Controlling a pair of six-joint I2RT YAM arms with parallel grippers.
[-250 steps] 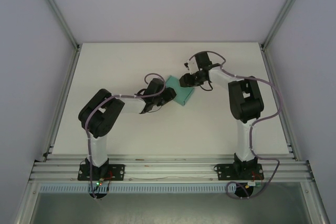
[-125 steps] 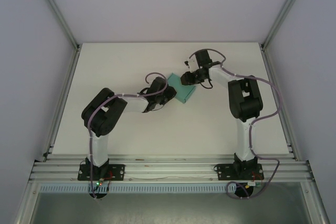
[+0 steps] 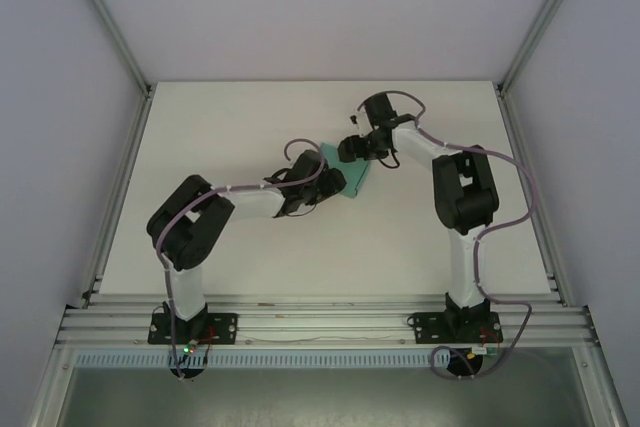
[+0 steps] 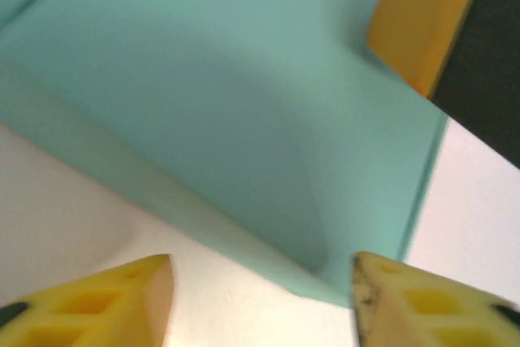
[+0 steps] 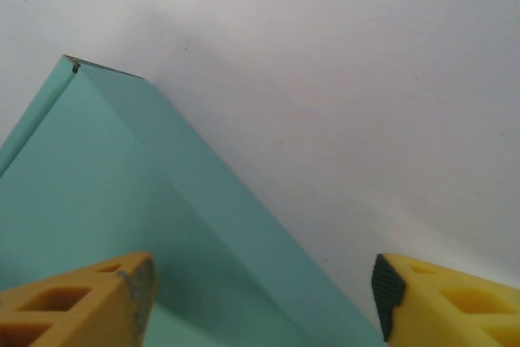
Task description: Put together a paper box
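The top camera looks down from high over the whole desk [image 3: 250, 247]. Both wrist cameras peer past their own fingers [image 4: 422, 306], very close on the paper box [image 3: 354, 180] all three share.

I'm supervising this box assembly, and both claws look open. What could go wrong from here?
1. The paper box lies unheld between the open left claw and right claw; a nudge could slide it.
2. The claws work close together across the small box; their fingers might collide or dent the thin card.

Light: bright, even, diffuse. Shadows: soft, faint beside the box [image 5: 122, 225] on the table [image 5: 366, 79]. Left wrist view: blurred, box edges soft.
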